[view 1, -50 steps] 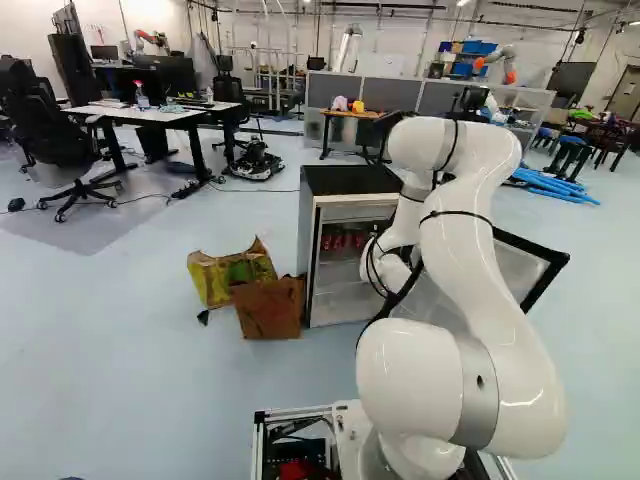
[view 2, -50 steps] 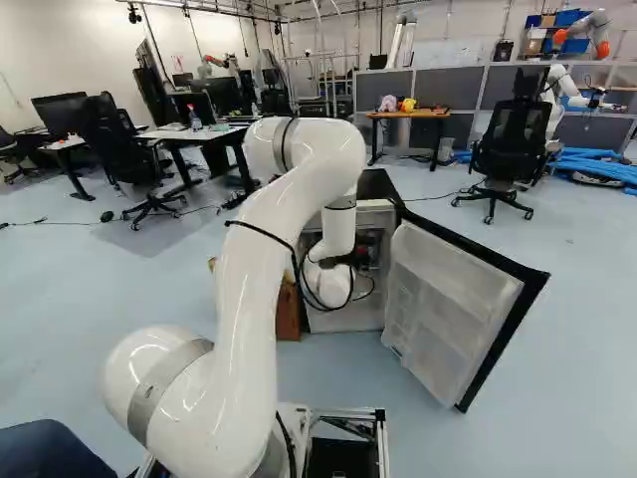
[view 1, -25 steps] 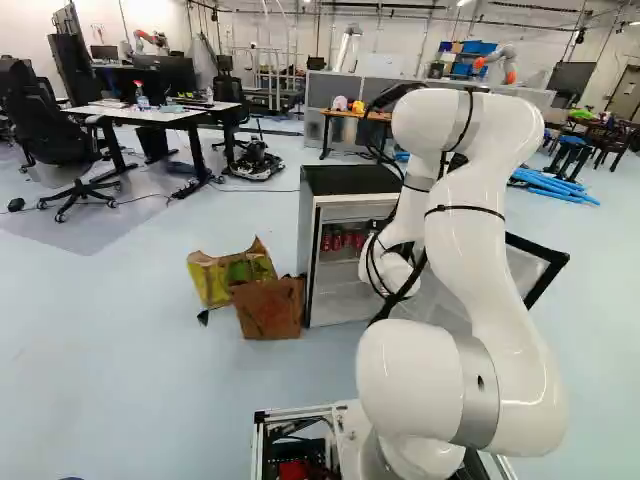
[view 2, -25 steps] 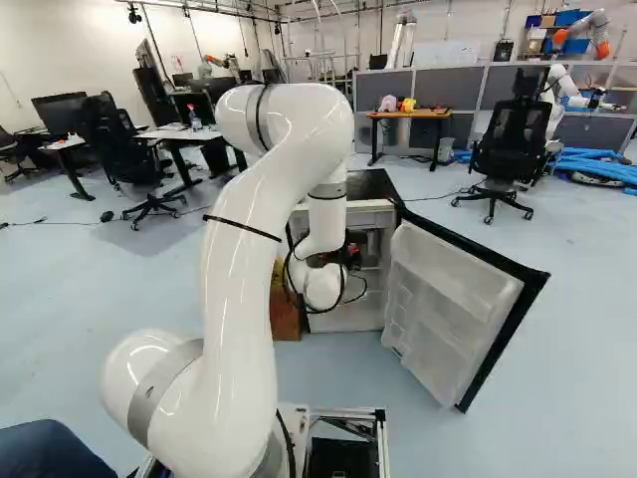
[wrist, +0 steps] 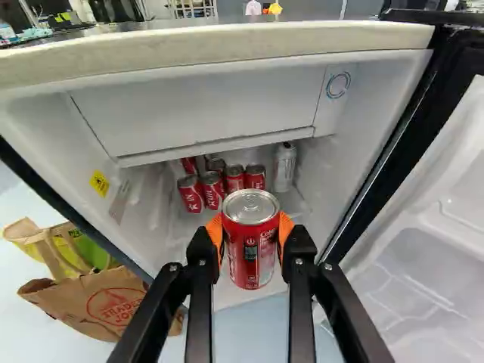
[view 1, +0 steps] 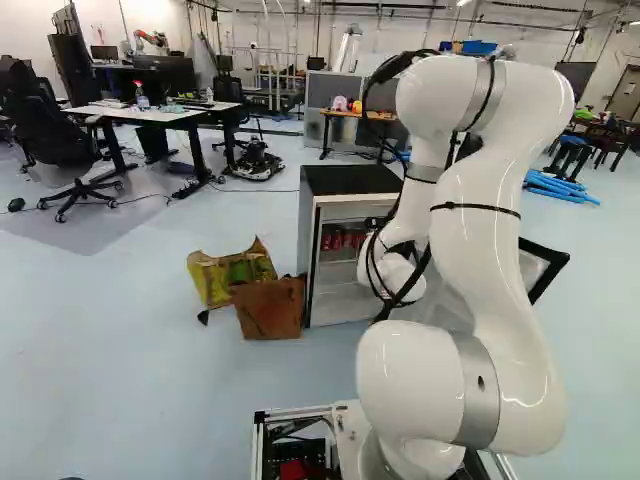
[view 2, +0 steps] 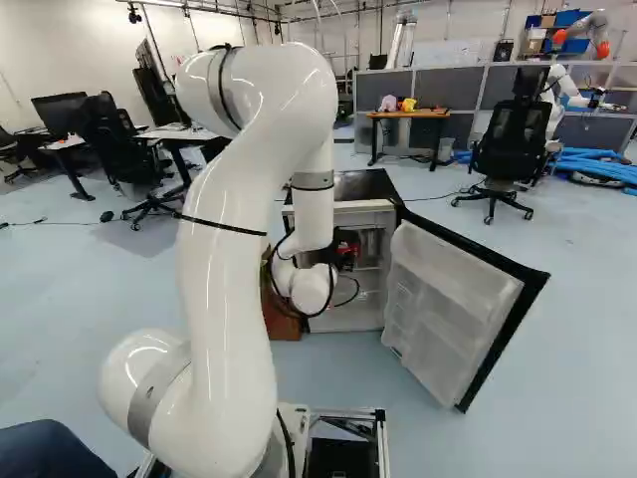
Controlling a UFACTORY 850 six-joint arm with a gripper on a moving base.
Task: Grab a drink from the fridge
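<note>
Dark parts of the gripper (view 2: 341, 251) show at the opening of the fridge (view 2: 382, 261) in the right base view, partly behind the wrist. In the wrist view the gripper (wrist: 251, 227) is shut on a red drink can (wrist: 243, 257), an orange pad pressing each side. The can hangs upright in front of the shelf, its silver top showing. Behind it, several more red cans (wrist: 191, 193) and one silver can (wrist: 284, 168) stand on the shelf inside the fridge. Left of the arm, red cans (view 1: 340, 240) also show in the left base view.
The fridge door (view 2: 453, 304) stands wide open at the fridge's right. Beside its left wall sit a brown paper bag (view 1: 270, 308) and a yellow-green bag (view 1: 212, 280). An office chair (view 2: 508, 149) stands beyond the door, and another robot (view 2: 557, 85) is farther back.
The arm's upper bend has risen and drawn back towards the base. The wrist has shifted left across the fridge front in the right base view. Base, fridge and door have stayed put.
</note>
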